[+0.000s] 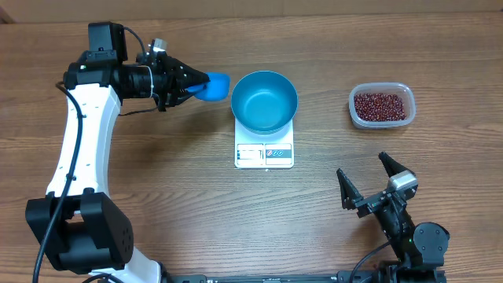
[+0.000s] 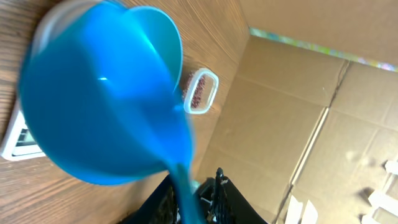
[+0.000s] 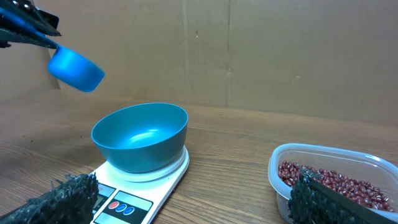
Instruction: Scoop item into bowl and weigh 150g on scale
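Blocking scale (image 2: pixel 17 140), L wrist cam: scoop (image 2: pixel 99 106)

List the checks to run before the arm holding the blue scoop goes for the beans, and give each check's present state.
1. Scoop gripped by the left end effector: ok, held by its handle, above the table left of the bowl.
2. Bowl seated on the scale: ok, and no beans in it yet.
3. Beans reachable: ok, the clear tub is uncovered, right of the scale.
4. Right end effector out of the way: ok, open, nearer the front edge than the tub, touching nothing.
5. Scale display zeroed: cannot tell, digits unreadable.
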`<state>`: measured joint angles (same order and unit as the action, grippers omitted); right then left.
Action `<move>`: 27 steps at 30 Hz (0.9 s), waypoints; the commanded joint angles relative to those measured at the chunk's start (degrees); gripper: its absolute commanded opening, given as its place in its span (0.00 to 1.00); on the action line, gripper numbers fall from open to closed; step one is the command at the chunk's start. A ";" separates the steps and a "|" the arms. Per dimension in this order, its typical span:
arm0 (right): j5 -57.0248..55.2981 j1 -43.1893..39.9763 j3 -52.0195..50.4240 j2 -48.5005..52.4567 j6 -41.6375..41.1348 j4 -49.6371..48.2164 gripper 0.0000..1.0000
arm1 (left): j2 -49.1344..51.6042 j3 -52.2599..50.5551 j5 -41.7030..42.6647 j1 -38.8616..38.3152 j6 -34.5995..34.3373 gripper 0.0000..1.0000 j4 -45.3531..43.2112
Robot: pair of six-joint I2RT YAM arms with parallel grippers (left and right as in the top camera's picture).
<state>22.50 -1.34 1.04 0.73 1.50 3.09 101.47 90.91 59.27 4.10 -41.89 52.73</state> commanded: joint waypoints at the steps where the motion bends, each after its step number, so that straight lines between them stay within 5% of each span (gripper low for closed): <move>1: 0.44 0.28 -0.59 -0.44 0.00 -0.33 1.00 | -1.42 1.07 2.99 -0.72 -0.33 0.22 -0.26; 13: 0.72 0.26 -0.57 -0.44 0.00 -0.09 1.00 | -1.40 1.07 -8.28 -1.38 9.81 0.05 -0.52; 22: 0.81 0.28 -0.57 0.04 -4.79 0.07 1.00 | -1.40 1.07 -10.75 -1.38 10.97 0.04 -0.96; 27: 0.79 0.28 -0.57 1.27 -4.74 0.04 1.00 | -1.40 1.07 -13.00 -1.25 21.14 0.04 -1.01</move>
<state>22.76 -1.37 1.04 1.32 -1.96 3.11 101.47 90.91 48.75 2.98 -29.43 52.05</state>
